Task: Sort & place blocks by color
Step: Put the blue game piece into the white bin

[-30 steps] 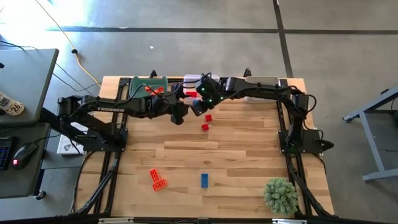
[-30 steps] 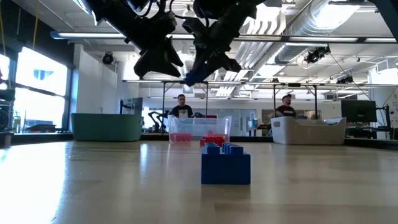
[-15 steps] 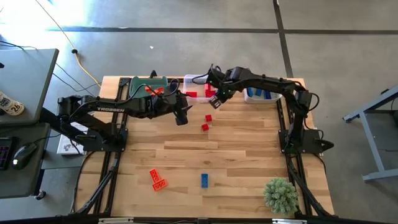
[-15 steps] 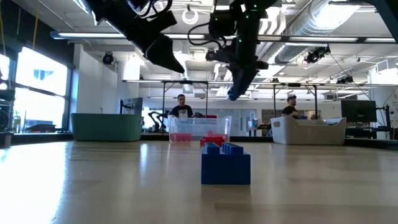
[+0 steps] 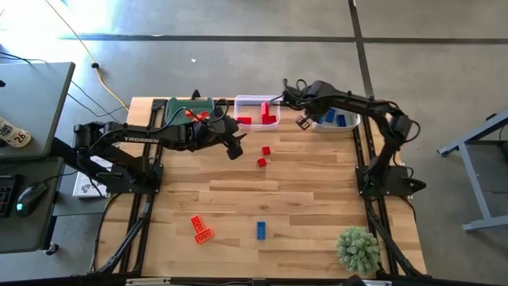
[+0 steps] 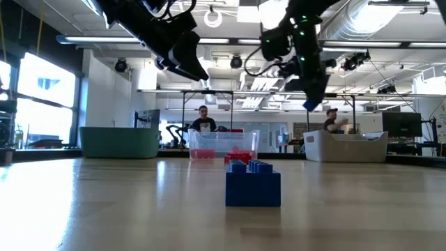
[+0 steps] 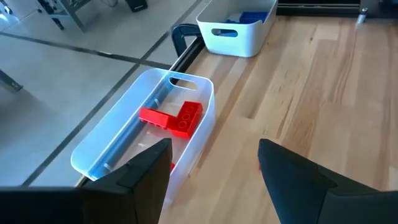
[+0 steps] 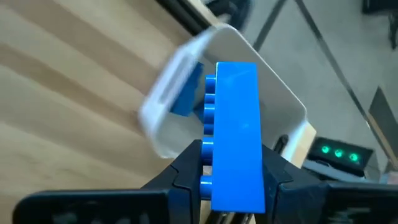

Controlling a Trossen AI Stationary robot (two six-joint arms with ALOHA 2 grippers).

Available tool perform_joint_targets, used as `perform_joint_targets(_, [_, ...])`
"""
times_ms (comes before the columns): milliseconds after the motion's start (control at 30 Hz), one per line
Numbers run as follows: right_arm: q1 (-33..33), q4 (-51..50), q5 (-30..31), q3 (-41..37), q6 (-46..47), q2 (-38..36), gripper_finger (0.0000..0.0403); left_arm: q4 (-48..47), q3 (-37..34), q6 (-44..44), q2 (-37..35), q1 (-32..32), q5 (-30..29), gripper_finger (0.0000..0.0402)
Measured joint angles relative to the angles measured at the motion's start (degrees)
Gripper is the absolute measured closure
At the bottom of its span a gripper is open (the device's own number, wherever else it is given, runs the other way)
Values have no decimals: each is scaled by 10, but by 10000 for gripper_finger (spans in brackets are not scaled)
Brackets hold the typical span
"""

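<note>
Right gripper [image 8: 233,180], jaws clamped on an oblong blue studded plastic brick [image 8: 235,134], hovers beside the white plastic bin [image 5: 337,121] at 1 o'clock; left gripper [image 5: 236,148] jaws gape, holding nothing.

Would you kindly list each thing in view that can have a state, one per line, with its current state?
Right gripper: shut on a blue block, raised near the grey bin.
Left gripper: open, empty, beside the clear bin.
Clear bin: holds red blocks.
Grey bin: holds blue blocks.
Green bin: holds orange blocks.
Loose blue block: lying on the table.
</note>
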Motion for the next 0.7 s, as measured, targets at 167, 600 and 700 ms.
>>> perform_joint_targets(167, [-40,60,-3,-93,6,-70,328,0,0,-28,0,0,0,176])
perform_joint_targets(600, [-190,254,-135,-278,-57,-180,317,0,0,-109,0,0,39,176])
perform_joint_targets(700, [-216,262,-153,-287,-65,-176,305,0,0,-120,0,-2,58,176])
